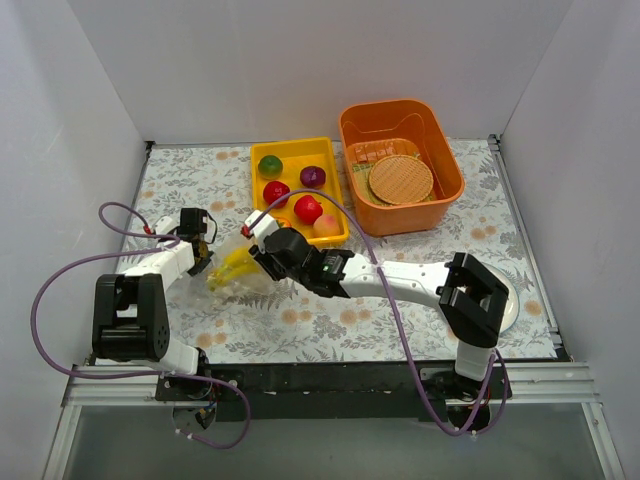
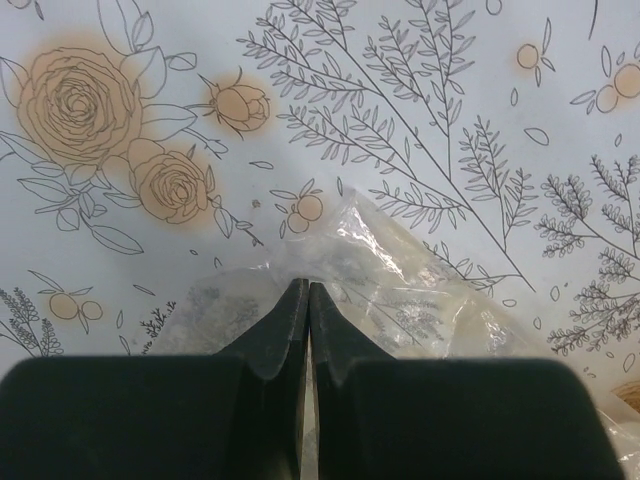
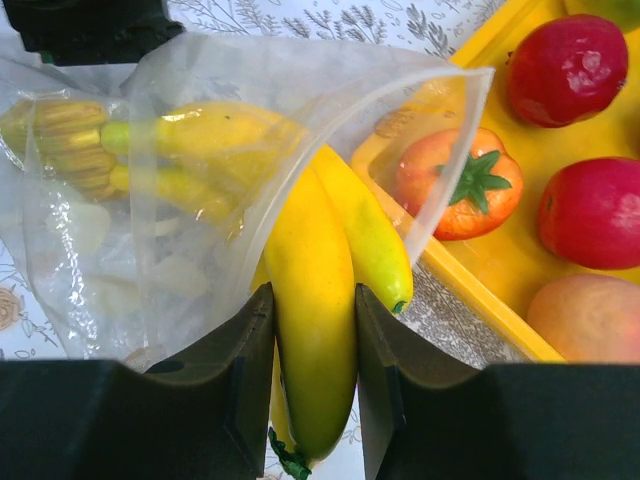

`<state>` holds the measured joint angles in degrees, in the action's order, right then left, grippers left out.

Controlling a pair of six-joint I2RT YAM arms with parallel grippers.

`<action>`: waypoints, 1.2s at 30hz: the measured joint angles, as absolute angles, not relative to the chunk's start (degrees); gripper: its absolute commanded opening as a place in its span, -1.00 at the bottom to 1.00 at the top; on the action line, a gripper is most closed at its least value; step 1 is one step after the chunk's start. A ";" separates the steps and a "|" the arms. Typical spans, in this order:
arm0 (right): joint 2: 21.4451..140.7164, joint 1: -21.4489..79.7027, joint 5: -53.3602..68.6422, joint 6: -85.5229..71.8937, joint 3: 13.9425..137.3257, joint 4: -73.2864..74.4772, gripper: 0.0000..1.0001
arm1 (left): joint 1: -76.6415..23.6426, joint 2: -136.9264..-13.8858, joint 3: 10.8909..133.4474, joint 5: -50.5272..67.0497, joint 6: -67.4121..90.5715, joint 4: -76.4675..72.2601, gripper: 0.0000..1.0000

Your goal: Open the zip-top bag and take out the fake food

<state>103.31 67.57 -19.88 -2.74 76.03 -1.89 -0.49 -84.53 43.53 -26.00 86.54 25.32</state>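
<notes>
The clear zip-top bag [image 1: 228,283] lies on the flowered cloth left of centre, its mouth [image 3: 300,80] facing the yellow tray. A bunch of yellow toy bananas [image 3: 310,250] sticks out of the mouth, and my right gripper [image 3: 313,295] is shut on one banana. The same gripper [image 1: 258,250] sits just in front of the tray's near corner. My left gripper [image 2: 308,285] is shut, its tips pinching the crinkly bag [image 2: 400,290] at its far side; in the top view this gripper [image 1: 205,262] is at the bag's left end. More yellow fake food [image 3: 60,140] shows inside the bag.
The yellow tray [image 1: 253,180] holds green [image 1: 270,165], purple [image 1: 313,177], two red [image 1: 276,192] and peach [image 1: 327,226] fruits, plus an orange one [image 3: 455,185]. An orange bin [image 1: 445,150] with a woven disc [image 1: 400,178] stands behind right. White walls enclose the table.
</notes>
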 measured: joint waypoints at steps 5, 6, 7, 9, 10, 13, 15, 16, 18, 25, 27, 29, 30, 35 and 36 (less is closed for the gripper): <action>102.76 68.01 -24.25 -2.52 76.51 0.75 -0.58 | 1.83 -84.36 43.51 -26.24 86.11 25.26 -1.00; 102.63 67.99 -24.86 -2.48 76.51 1.10 -0.58 | 2.26 -84.31 43.51 -26.24 86.04 25.26 -1.00; 102.28 67.94 -25.74 -2.33 76.51 1.85 -0.58 | 2.63 -84.23 43.51 -26.24 85.95 25.26 -1.00; 101.67 67.94 -27.00 -2.11 76.51 3.11 -0.58 | 3.09 -84.12 43.51 -26.26 85.84 25.23 -1.00; 101.34 67.94 -27.73 -1.91 76.51 3.68 -0.58 | 3.29 -84.07 43.51 -26.28 85.73 25.21 -1.00; 100.40 67.94 -29.95 -1.52 76.51 5.10 -0.58 | 3.64 -84.01 43.51 -26.39 85.43 25.21 -1.00; 99.74 67.90 -31.20 -1.50 76.51 6.24 -0.58 | 3.70 -83.99 43.51 -26.39 85.27 25.17 -1.00; 99.39 67.90 -31.79 -1.50 76.51 6.74 -0.58 | 3.77 -83.99 43.51 -26.41 85.21 25.17 -1.00; 98.76 67.88 -33.23 -1.52 76.51 7.62 -0.60 | 4.05 -83.94 43.51 -26.39 84.95 25.15 -1.00; 97.95 67.31 -37.15 -1.52 77.71 10.44 -0.60 | 4.93 -83.48 43.51 -26.39 84.12 24.99 -1.00; 97.86 66.94 -37.80 -1.52 77.89 10.68 -0.60 | 5.30 -83.31 43.51 -26.39 83.79 24.99 -1.00; 97.47 66.48 -38.26 -1.52 77.89 11.16 -0.60 | 5.78 -83.07 43.51 -26.39 83.55 24.99 -1.00; 97.12 66.19 -38.41 -1.52 77.89 11.60 -0.60 | 6.02 -82.98 43.51 -26.37 83.46 24.99 -1.00; 94.26 64.47 -38.85 -1.48 77.89 13.10 -0.58 | 7.03 -82.74 43.51 -26.35 83.31 24.95 -1.00; 93.58 64.01 -38.89 -1.39 77.89 13.26 -0.58 | 7.09 -82.74 43.51 -26.30 83.31 24.93 -1.00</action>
